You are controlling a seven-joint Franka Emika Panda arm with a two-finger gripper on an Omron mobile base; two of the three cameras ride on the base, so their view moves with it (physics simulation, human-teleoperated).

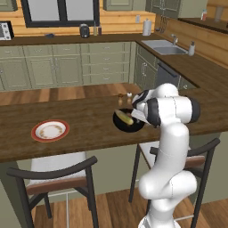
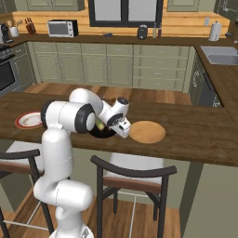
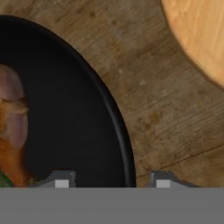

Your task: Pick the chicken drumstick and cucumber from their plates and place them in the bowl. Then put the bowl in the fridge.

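The black bowl (image 1: 129, 124) (image 2: 103, 132) (image 3: 78, 113) sits on the wooden counter just in front of my arm. In it lie the pale green cucumber (image 1: 126, 118) (image 2: 100, 125) and the reddish-brown chicken drumstick (image 3: 13, 131). My gripper (image 3: 111, 181) hangs low over the bowl's right rim. One fingertip is inside the bowl and one outside it, and both stand apart from the rim. The red-rimmed plate (image 1: 50, 130) (image 2: 30, 120) lies bare at the left. The orange-yellow plate (image 2: 147, 131) (image 3: 197, 35) lies bare right of the bowl. The fridge is out of view.
Two dark chairs (image 1: 58, 178) (image 2: 132, 179) stand under the counter's near edge. Small shakers (image 1: 124, 97) stand behind the bowl. A sink (image 1: 164, 46) and green cabinets line the far walls, with a microwave (image 2: 62, 28) on the back counter.
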